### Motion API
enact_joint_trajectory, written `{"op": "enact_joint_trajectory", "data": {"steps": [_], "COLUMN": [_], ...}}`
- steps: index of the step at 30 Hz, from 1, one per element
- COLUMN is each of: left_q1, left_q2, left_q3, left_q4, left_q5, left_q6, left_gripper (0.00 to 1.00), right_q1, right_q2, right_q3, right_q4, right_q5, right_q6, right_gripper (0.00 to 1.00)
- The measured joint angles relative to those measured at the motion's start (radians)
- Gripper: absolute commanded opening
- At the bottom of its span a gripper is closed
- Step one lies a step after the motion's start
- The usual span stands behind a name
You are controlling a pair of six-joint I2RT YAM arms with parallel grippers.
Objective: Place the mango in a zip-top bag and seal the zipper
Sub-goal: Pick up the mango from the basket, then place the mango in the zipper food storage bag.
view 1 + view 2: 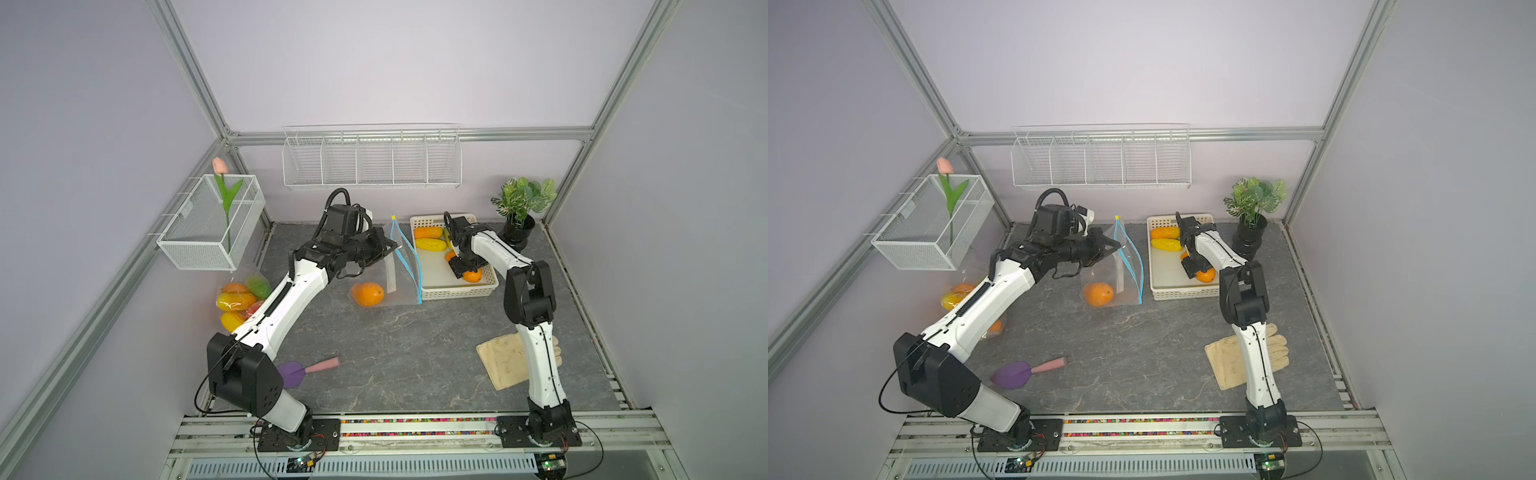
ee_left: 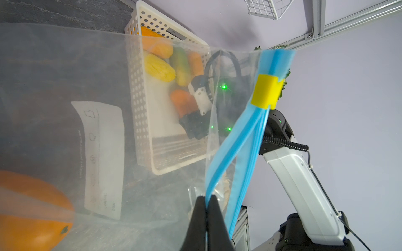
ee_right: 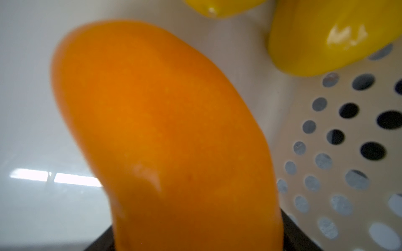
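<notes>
A clear zip-top bag [image 1: 401,274] with a blue zipper stands with its mouth open at the back of the table; an orange round fruit [image 1: 368,294] lies inside it. My left gripper [image 1: 395,248] is shut on one blue zipper lip [image 2: 219,171], below the yellow slider [image 2: 266,91]. My right gripper [image 1: 465,270] reaches down into the cream basket [image 1: 457,293]. There its fingers press both sides of an orange mango [image 3: 163,119] that lies on the basket floor [image 1: 1206,275].
More yellow and orange fruit [image 1: 431,244] lies at the basket's far end. A bag of fruit [image 1: 241,299] sits at the left edge, a purple trowel [image 1: 299,371] near the front, a beige glove [image 1: 503,361] under the right arm, a potted plant [image 1: 521,208] behind.
</notes>
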Motion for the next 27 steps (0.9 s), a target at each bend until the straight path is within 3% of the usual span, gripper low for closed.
{"op": "enact_joint_trajectory", "data": {"steps": [5,13,21,27], "left_q1": [0.000,0.000,0.000,0.000], "left_q2": [0.000,-0.010,-0.014,-0.015], "left_q3": [0.000,0.000,0.000,0.000], "left_q4": [-0.008,-0.029,-0.033,-0.033], "left_q5": [-0.002,-0.025,-0.031,-0.031], "left_q6": [0.000,0.003,0.003,0.003], "left_gripper": [0.00,0.00,0.00,0.00], "right_q1": [-0.008,-0.022,0.045,0.224], "right_q2": [-0.073,-0.462,-0.940,-1.012], "right_q3": [-0.046,-0.232,-0.669,-0.847], "right_q4": [0.047,0.239,0.756,1.123], "right_q5": [-0.103,-0.304,-0.545,-0.614], "right_q6": [0.021,0.167,0.419,0.535], "right_gripper": [0.41,0.27,0.25,0.25]}}
